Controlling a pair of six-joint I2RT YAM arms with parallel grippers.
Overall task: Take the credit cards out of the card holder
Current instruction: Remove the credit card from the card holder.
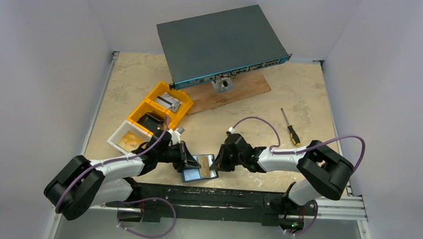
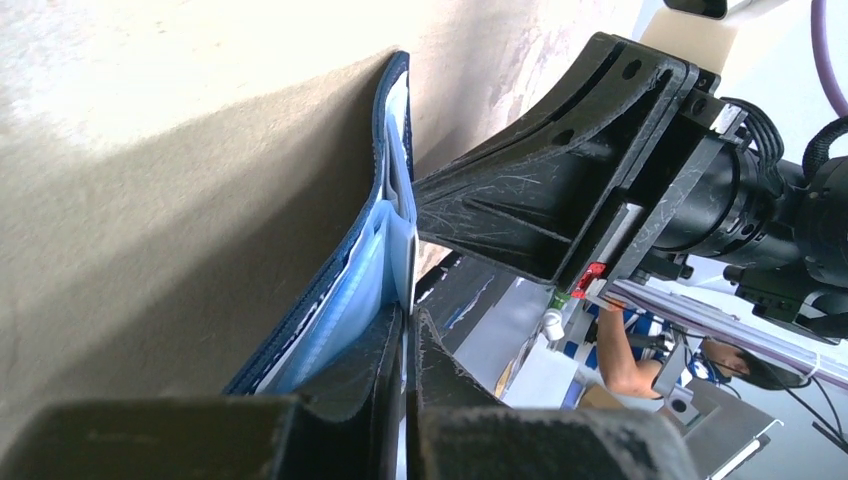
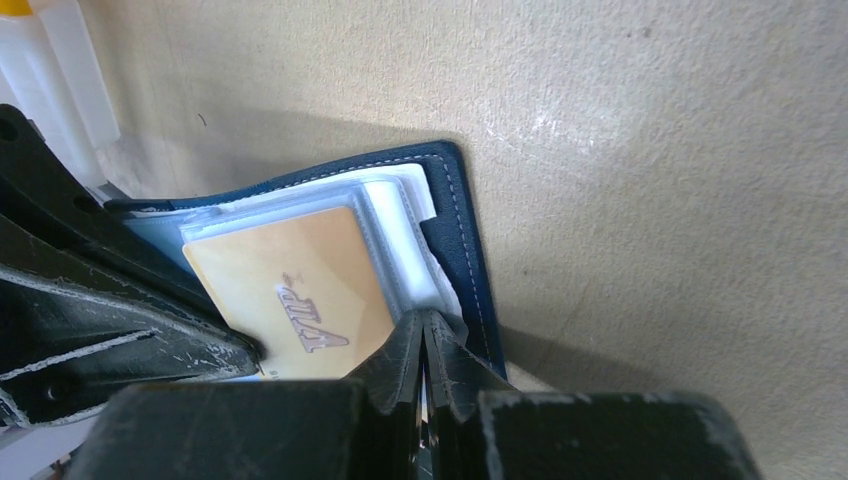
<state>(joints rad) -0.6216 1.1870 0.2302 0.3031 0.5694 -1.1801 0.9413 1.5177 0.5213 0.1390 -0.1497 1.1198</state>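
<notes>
Gripping the open card holder (image 1: pixel 200 169) from both sides, we clamp left fingers (image 2: pixel 352 400) and right fingers (image 3: pixel 392 372) on its clear sleeves (image 3: pixel 398 212); an orange card (image 3: pixel 290 285) shows.

The navy holder (image 1: pixel 199 170) is lying open on the bench at lower centre of the top view, its clear sleeves fanning upward. A tan card (image 3: pixel 290 285) with pale lettering is sitting inside one sleeve.
</notes>
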